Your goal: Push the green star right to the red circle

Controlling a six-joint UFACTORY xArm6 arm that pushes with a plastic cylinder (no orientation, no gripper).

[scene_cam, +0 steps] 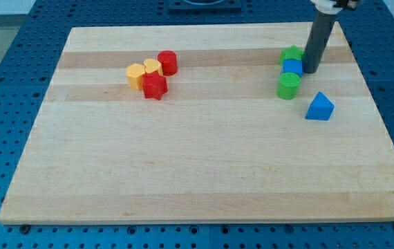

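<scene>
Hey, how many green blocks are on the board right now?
2. The green star sits at the view's upper right beside my tip; the green cylinder lies just below, a blue block between them.

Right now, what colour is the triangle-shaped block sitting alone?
Blue; the triangular block shows clearly in the camera view.

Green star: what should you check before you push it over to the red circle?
1. My tip near the green star: ok, just to its right.
2. Tip on the correct pushing side: ok, the red circle is toward the view's left.
3. Blue block touching the star: not ok, it may drag along.
4. Path to the circle free: ok.
5. Yellow blocks and red star crowd the circle: not ok.
</scene>
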